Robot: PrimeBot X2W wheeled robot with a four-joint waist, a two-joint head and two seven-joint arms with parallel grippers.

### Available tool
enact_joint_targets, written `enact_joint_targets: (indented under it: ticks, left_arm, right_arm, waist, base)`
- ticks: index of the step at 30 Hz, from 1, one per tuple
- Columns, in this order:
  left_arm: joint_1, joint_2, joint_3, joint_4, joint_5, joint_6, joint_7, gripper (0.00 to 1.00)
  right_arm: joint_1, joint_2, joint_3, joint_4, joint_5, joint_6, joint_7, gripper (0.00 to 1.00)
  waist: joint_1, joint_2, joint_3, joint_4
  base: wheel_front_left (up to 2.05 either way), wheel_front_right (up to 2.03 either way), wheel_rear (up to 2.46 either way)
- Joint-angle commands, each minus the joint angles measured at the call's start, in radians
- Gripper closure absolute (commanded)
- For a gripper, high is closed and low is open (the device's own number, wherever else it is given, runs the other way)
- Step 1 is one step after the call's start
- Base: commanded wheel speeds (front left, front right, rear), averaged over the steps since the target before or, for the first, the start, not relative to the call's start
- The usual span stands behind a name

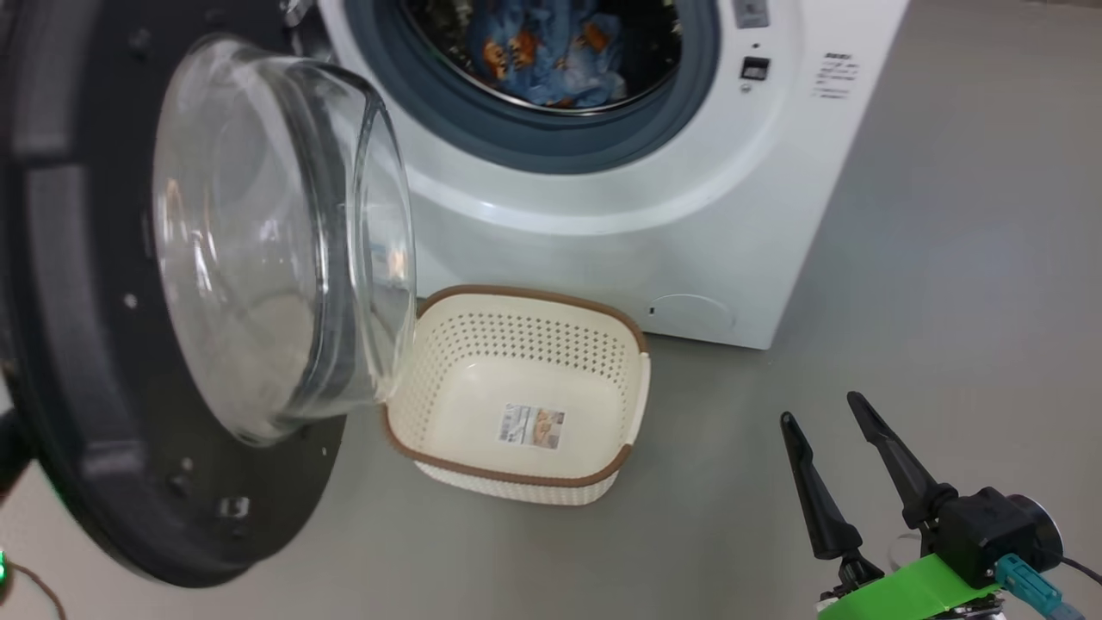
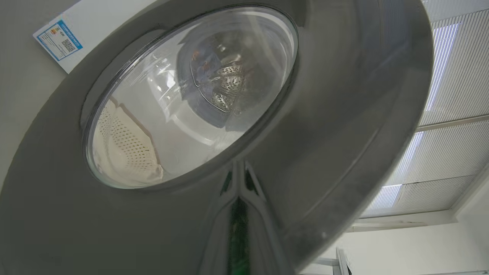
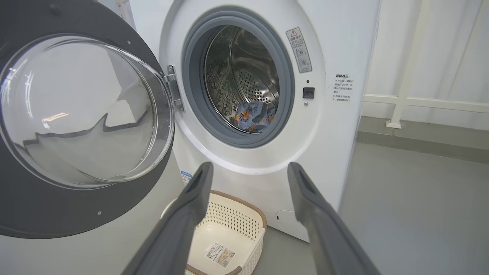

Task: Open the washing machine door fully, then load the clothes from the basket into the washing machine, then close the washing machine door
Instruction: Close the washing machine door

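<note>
Washing machine door (image 1: 86,344) stands open at robot's left, glass bowl overhanging basket (image 1: 534,344) (empty). Clothes (image 1: 551,52) lie in washing machine (image 1: 689,224) drum. Left gripper (image 2: 237,183) is nearer: fingers pinched together, at door's outer glossy rim, contact unclear. Closing push likely runs from there toward opening. Right gripper (image 1: 820,407) is spread wide, holding nothing, well right of door.

The basket's (image 1: 516,337) label (image 1: 531,426) is too small to read.

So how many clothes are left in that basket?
0. The basket holds just its label sticker; the blue printed clothes lie bunched in the drum of the washing machine, where some pieces may be hidden.
</note>
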Motion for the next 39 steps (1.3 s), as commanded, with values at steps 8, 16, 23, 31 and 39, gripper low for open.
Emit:
enact_joint_targets:
  ticks: [8,16,23,31,39]
  left_arm:
    - [0.032,0.0,0.006,-0.135,-0.01,0.036,0.012,1.0]
    - [0.038,-0.038,-0.012,-0.165,-0.009,0.057,-0.007,1.0]
    - [0.011,-0.088,-0.033,-0.165,-0.005,0.063,-0.036,1.0]
    - [-0.052,-0.141,-0.072,-0.127,0.009,0.056,-0.053,1.0]
    - [-0.166,-0.212,-0.092,-0.033,0.019,0.019,-0.089,1.0]
  right_arm:
    - [0.023,0.011,0.03,-0.002,0.014,0.003,-0.025,0.0]
    - [0.033,0.014,0.044,0.002,0.017,0.003,-0.026,0.0]
    - [0.032,0.015,0.064,0.003,0.019,0.003,-0.022,0.0]
    - [0.01,0.015,0.089,0.009,0.022,0.003,-0.019,0.0]
    - [-0.024,0.015,0.114,0.017,0.025,0.003,-0.021,0.0]
  waist:
    - [0.0,0.0,-0.07,-0.104]
    - [0.0,0.0,-0.091,-0.174]
    - [0.0,0.0,-0.097,-0.241]
    - [0.0,0.0,-0.087,-0.297]
    - [0.0,0.0,-0.06,-0.338]
  base:
    - [0.0,0.0,0.0]
    - [0.0,0.0,0.0]
    - [0.0,0.0,0.0]
    - [0.0,0.0,0.0]
    - [0.0,0.0,0.0]
